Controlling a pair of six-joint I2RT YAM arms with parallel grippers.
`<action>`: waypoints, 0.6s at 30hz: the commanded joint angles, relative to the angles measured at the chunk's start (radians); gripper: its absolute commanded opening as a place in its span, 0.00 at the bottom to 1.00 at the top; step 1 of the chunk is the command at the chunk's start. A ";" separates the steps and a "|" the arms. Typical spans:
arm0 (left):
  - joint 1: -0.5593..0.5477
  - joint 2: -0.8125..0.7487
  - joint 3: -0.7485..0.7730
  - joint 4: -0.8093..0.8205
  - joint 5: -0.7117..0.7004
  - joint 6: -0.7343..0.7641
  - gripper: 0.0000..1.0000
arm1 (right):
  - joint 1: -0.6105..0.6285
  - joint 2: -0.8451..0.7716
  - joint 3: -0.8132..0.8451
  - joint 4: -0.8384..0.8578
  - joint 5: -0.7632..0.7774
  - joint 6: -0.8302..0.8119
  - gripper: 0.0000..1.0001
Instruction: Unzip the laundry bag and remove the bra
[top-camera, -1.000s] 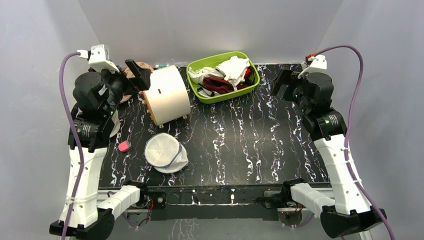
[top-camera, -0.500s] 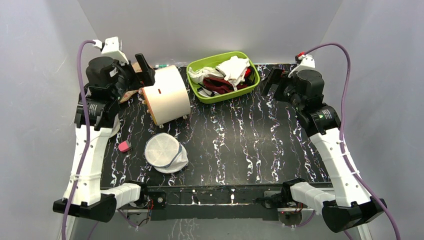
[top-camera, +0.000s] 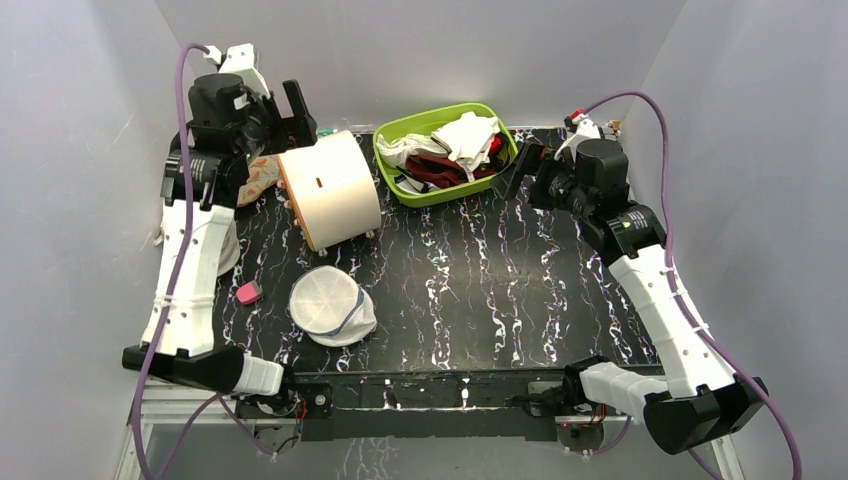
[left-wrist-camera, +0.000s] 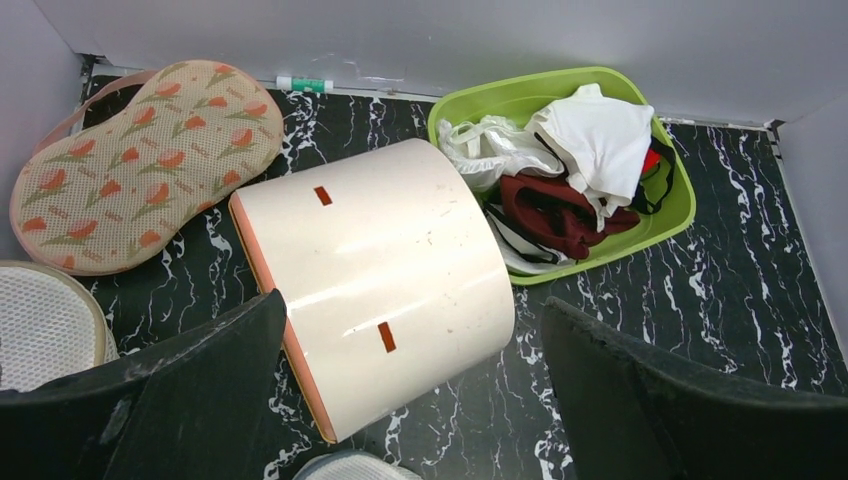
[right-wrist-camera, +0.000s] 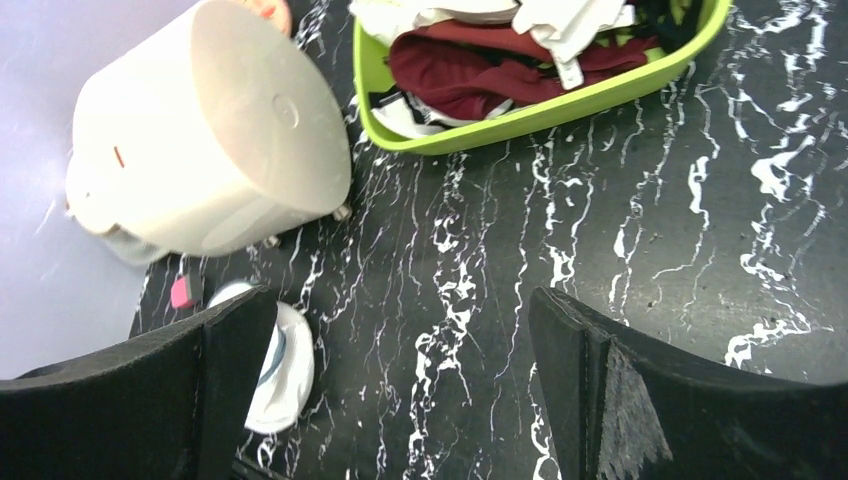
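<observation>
The step in hand is the reach towards the flat, peanut-shaped peach-pink fabric laundry bag with red and green print; nothing has been gripped yet. The bag lies flat at the far left corner of the black white-veined worktop, just beside the big white cylinder bag that lies on its side. In the overhead view only a strip of it shows between the left arm and the cylinder.

The left fingers are spread wide and hold nothing, poised high over the cylinder, with the bag off to their left. The right fingers are likewise spread and bare, above open worktop near the lime-green plastic tub of white and dark red laundry.

The bag looks closed all round its pink edging. The small black bra is nowhere to be seen and is probably inside, though that cannot be confirmed from these views. The zip pull cannot be made out either.

The next move calls for the left arm to swing left and descend to the bag's rim, find the pull, and pinch it. The right arm would likely need to cross over and pin the fabric, so the case does not slide as the zip runs.
</observation>
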 joint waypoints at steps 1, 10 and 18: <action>0.006 0.063 0.106 -0.045 -0.060 0.016 0.98 | 0.007 -0.027 0.008 0.046 -0.137 -0.096 0.98; 0.229 0.216 0.276 -0.037 -0.031 -0.082 0.98 | 0.006 0.022 0.026 -0.093 -0.185 -0.167 0.98; 0.381 0.443 0.358 0.023 -0.015 -0.176 0.98 | 0.006 -0.014 -0.016 -0.028 -0.318 -0.159 0.98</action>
